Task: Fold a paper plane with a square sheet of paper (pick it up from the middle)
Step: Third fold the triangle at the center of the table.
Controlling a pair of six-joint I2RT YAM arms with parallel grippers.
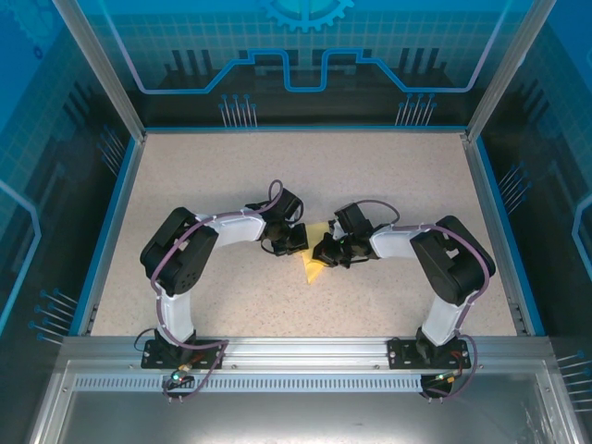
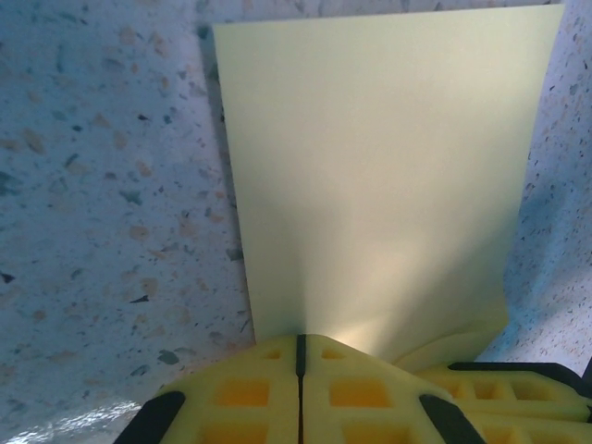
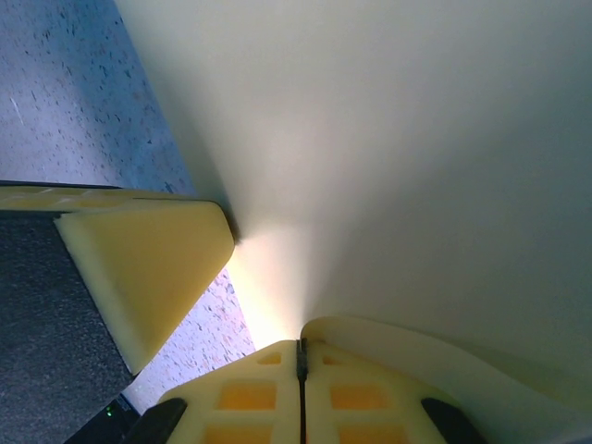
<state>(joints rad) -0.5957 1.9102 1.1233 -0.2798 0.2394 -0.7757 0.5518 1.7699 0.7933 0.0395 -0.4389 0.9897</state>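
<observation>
The left gripper point(image 2: 299, 344) is clenched, its two yellow pads pressed flat together with only a thin seam between them. The pale-yellow sheet point(image 2: 379, 166) starts right at that seam, so I judge its near edge to be pinched there. The right gripper point(image 3: 301, 347) is clamped the same way, and the paper rises from its tips, one flap curling over the right-hand pad. The two grippers sit just beside each other. A pad of the left one shows at the left of the right wrist view, and a pad of the right one shows at the lower right of the left wrist view.

Seen from the left wrist, the sheet runs straight away from the fingertips as a tall, flat panel with straight sides, its long axis in line with the gripper. It appears to be already folded at least once rather than lying open as a square. The speckled table point(image 2: 102, 185) lies beneath it and to both sides.

From above, the paper sits at mid-table in the gap where the arms meet, with a pointed corner showing toward the near edge. Neither arm is nearer, since both touch the same end of the sheet. Any next crease will probably depend on the free far end, which nothing holds.
</observation>
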